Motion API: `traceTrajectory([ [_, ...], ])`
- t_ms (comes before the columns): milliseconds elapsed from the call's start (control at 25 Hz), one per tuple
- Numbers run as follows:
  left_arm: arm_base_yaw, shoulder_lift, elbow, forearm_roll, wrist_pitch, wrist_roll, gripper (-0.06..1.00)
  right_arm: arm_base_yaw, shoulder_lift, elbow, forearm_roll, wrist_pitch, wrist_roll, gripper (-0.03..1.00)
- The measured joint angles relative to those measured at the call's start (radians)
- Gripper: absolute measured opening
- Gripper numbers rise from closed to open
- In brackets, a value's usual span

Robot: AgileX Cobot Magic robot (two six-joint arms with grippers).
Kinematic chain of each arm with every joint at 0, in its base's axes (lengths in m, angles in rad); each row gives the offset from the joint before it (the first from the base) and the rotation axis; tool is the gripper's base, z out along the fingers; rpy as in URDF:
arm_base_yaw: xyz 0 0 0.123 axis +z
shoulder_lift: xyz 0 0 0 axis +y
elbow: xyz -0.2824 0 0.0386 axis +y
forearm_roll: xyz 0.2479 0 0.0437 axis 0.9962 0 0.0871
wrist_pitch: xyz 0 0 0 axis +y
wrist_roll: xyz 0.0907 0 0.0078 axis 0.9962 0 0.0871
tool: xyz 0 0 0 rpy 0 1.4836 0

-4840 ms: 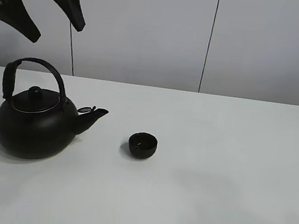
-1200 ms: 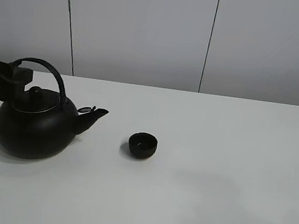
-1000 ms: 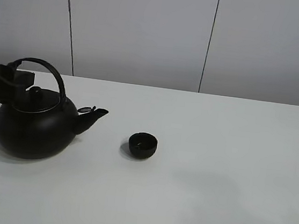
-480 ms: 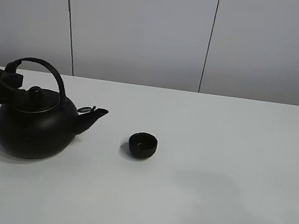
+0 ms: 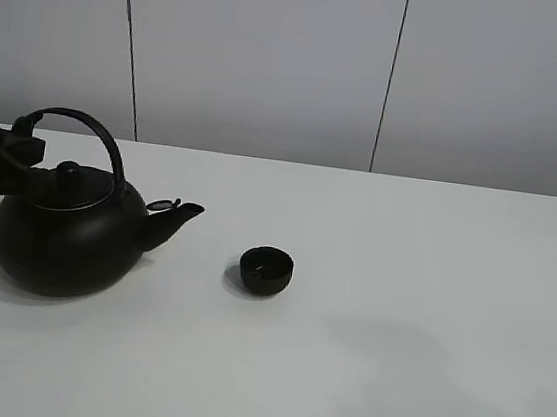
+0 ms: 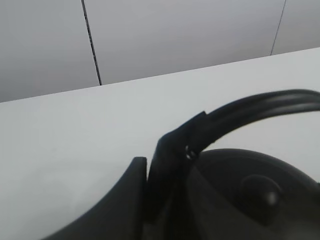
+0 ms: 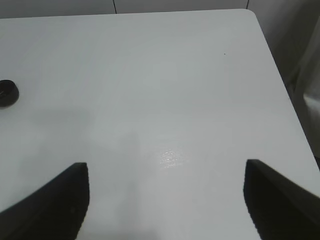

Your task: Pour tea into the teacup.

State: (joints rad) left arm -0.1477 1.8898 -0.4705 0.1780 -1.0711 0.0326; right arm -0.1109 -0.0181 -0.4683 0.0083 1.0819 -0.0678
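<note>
The small black teacup [image 5: 266, 271] stands on the white table [image 5: 431, 286], a short way beyond the spout of the big black kettle [image 5: 64, 239]. At the left edge my left gripper [image 5: 11, 152] is shut on the left end of the kettle's arched handle [image 5: 82, 122]. In the left wrist view one dark finger [image 6: 120, 200] presses against the handle's base [image 6: 172, 160], with the lid knob [image 6: 260, 192] beyond. My right gripper [image 7: 165, 170] hangs open over bare table, and the teacup [image 7: 7, 93] sits far off to one side of it. The exterior high view does not show the right gripper.
Grey wall panels [image 5: 266, 56] rise behind the table's back edge. The right wrist view shows the table's corner and side edge [image 7: 270, 55], with a drop beyond.
My left gripper has closed on the kettle's handle. The kettle has shifted very slightly to the right. The teacup and the right gripper stay where they were.
</note>
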Motion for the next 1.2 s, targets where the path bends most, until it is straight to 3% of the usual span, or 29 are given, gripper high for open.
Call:
traceTrajectory([
  [440, -0.008, -0.054, -0.067, 0.090, 0.162, -0.005, 0.12, 0.000, 0.000, 0.000, 0.000, -0.001, 0.000, 0.58],
  [1200, -0.084, -0.074, -0.157, 0.090, 0.233, -0.016, 0.12, 0.000, 0.000, 0.000, 0.000, -0.001, 0.001, 0.58],
])
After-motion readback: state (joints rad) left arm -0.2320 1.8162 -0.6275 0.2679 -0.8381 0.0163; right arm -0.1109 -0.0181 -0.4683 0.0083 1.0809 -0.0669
